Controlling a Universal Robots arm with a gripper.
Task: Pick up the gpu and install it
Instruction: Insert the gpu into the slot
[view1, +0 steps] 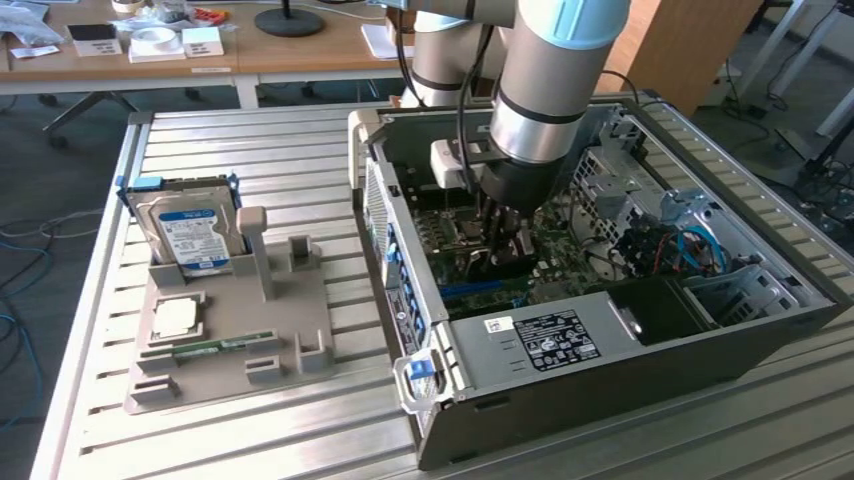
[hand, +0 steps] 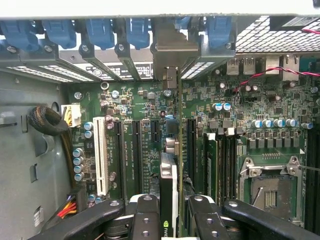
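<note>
The gpu (hand: 169, 176) stands edge-on between my fingers over the long black slots of the green motherboard (hand: 240, 100). Its silver end bracket (hand: 169, 57) reaches up to the row of blue slot latches at the case's rear wall. My gripper (hand: 172, 220) is shut on the card, one black finger (hand: 145, 215) on each side. In the exterior view the gripper (view1: 501, 255) is deep inside the open computer case (view1: 747, 330), just above the board. I cannot tell whether the card's edge sits fully in a slot.
On the exterior view's left, a grey holder tray (view1: 300, 300) carries a silver hard drive with a blue label (view1: 187, 232), a square chip (view1: 175, 318) and a green memory stick (view1: 214, 348). Inside the case are the power supply (view1: 561, 340), a white slot (hand: 101, 155), the processor socket (hand: 270, 192) and a black cable bundle (hand: 47, 120).
</note>
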